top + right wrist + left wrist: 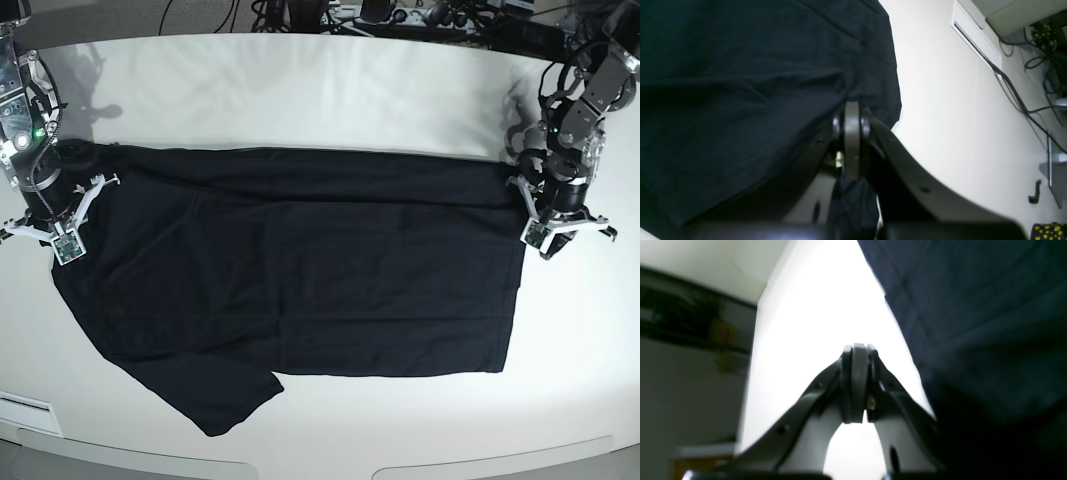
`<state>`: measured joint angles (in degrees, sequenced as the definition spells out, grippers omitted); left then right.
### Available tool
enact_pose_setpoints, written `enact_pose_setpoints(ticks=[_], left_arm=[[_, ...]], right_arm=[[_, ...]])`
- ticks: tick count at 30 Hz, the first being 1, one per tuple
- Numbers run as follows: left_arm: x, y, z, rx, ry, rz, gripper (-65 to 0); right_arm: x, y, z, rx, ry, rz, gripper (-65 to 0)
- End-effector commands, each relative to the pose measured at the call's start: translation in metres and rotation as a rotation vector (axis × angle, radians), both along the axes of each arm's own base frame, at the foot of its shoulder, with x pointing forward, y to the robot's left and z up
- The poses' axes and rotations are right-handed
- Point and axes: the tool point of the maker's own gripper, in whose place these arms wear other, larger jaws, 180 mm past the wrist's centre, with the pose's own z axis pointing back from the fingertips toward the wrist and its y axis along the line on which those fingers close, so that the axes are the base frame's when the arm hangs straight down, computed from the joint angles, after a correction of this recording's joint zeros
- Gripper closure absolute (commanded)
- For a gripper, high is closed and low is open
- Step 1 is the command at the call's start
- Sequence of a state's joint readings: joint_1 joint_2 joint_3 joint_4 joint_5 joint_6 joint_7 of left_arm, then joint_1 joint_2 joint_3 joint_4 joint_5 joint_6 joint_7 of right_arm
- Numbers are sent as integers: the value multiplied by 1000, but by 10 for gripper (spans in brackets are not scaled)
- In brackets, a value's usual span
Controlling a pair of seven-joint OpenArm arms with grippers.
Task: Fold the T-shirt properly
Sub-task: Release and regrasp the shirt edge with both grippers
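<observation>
The white worktop [580, 330] spreads beneath both grippers, running on past the outer side of each. On it lies the black T-shirt [330, 290], filling most of the space between the right gripper [68, 245] and the left gripper [548, 238]. A long fold runs across it from near one gripper to near the other. One pointed part of the cloth juts out on the base camera's side, nearer the right gripper than the left. The right gripper is at the shirt's side edge, its fingers together; whether any cloth is pinched between them cannot be told. The left gripper is closed too, just beside the opposite edge, with no cloth visible between its fingertips [858, 355].
</observation>
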<state>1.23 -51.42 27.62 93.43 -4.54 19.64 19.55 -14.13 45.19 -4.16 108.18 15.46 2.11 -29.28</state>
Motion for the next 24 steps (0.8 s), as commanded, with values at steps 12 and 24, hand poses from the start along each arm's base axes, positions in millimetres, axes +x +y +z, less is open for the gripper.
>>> enact_pose_setpoints(ticks=[12, 24], left_arm=[[3, -60, 11, -305, 211, -162, 0], [-15, -91, -68, -423, 549, -170, 0]], right_arm=[[-11, 35, -7, 126, 63, 83, 0], [-24, 8, -91, 228, 410, 10, 0]])
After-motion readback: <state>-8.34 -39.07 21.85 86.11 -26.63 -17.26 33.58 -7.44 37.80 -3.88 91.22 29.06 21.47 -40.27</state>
